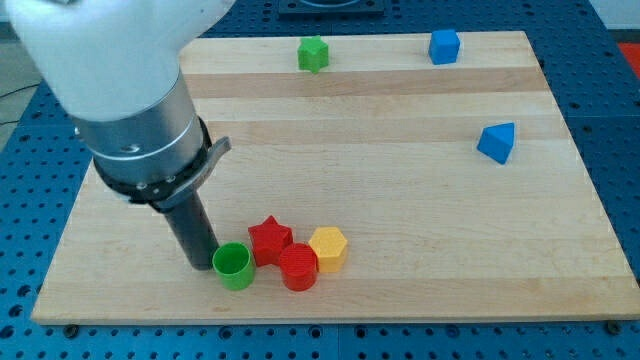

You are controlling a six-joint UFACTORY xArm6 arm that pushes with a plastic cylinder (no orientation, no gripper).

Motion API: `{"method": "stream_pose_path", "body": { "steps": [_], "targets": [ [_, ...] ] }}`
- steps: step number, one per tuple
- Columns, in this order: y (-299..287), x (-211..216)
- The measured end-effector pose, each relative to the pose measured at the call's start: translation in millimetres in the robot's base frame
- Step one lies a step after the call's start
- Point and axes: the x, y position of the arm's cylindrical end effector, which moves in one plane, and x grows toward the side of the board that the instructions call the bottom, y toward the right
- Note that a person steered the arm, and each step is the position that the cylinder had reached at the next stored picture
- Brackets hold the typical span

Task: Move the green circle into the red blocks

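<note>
Touching green circle w/ my tip on its left; circle beside red star; end effector holds nothing.

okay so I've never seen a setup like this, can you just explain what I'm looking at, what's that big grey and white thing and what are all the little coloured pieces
The big white-and-grey thing is a robot arm. It has no hand; it ends in a dark rod, and my tip slides along the wooden board, pushing blocks. Nothing is held. There is one camera view, looking down at the board.

My tip sits at the left of the green circle. Right of that circle are a red star, a red cylinder and a yellow hexagon. Farther off: a green star, a blue cube and a blue triangle.
</note>
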Motion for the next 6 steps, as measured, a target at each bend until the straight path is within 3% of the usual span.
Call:
{"method": "stream_pose_path", "body": {
  "steps": [3,5,6],
  "targets": [
    [5,27],
    [51,22],
    [24,27]
  ]
}}
